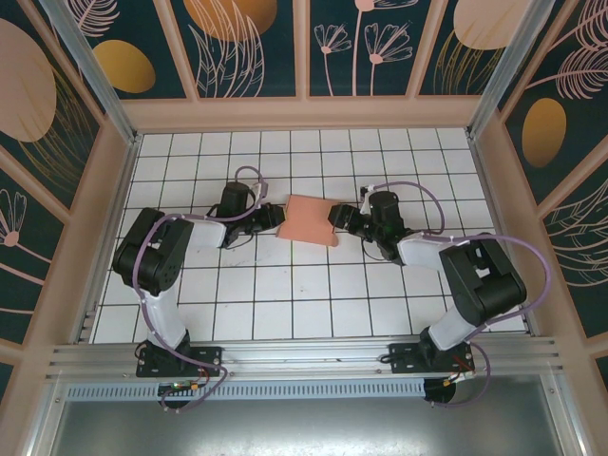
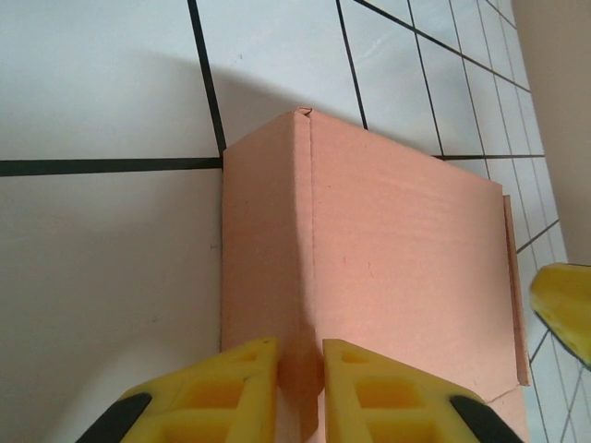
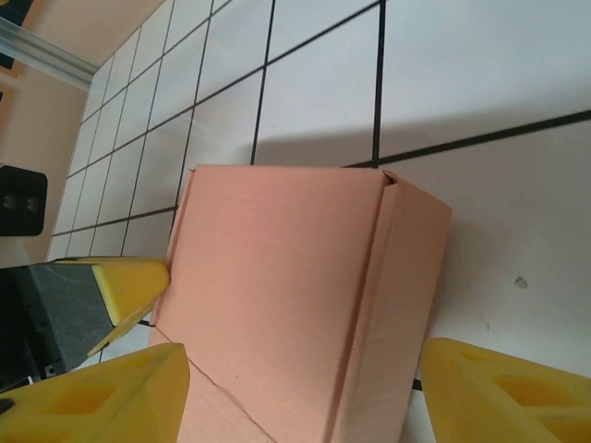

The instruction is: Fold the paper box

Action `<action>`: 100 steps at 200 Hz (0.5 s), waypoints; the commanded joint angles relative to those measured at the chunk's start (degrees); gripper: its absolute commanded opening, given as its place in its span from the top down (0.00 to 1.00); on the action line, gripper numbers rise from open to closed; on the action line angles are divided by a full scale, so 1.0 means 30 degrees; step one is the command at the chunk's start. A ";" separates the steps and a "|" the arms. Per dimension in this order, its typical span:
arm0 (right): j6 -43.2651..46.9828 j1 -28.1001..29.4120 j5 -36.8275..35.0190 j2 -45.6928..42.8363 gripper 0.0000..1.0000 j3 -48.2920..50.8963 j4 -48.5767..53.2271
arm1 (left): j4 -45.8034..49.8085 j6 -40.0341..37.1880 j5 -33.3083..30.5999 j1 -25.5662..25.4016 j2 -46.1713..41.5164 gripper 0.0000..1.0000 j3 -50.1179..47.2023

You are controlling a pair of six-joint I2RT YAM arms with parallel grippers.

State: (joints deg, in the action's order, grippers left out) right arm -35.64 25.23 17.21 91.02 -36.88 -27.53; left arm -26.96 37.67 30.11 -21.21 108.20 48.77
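Tiled tabletop (image 1: 285,304) lies partly hidden under paper box (image 1: 313,220).

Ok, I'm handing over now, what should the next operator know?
Left gripper: shut on an edge of the paper box.
Right gripper: open, fingers straddling the box's other end, not clamped.
Box: on the table, between the arms.
Done: it looks folded into a closed box shape.
Left: a flap edge by the right gripper seems proud; probably tuck it, then release.

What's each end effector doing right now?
Left end effector: closed, pinching the paper box at its edge.
Right end effector: open, straddling the box, not clamping.
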 commanded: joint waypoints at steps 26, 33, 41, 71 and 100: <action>-0.1483 -0.0237 0.1711 0.0908 0.32 -0.0362 -0.1132 | -0.0921 0.0423 0.0907 0.0890 0.1036 0.84 -0.1022; -0.1677 -0.0265 0.1966 0.1045 0.31 -0.0377 -0.1337 | -0.0935 0.0394 0.0895 0.0946 0.1080 0.84 -0.1053; -0.1919 -0.0262 0.2286 0.1206 0.31 -0.0391 -0.1628 | -0.0931 0.0379 0.0947 0.0969 0.1108 0.84 -0.1053; -0.3063 -0.0266 0.3622 0.1895 0.31 -0.0421 -0.3165 | -0.0920 0.0247 0.1047 0.0955 0.1212 0.83 -0.0992; -0.4116 -0.0274 0.4719 0.2451 0.31 -0.0421 -0.4547 | -0.0865 0.0102 0.1092 0.0962 0.1355 0.83 -0.0937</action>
State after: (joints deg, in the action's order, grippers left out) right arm -44.05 24.82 26.92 96.79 -37.01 -34.83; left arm -32.53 38.68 34.30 -18.68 109.84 47.03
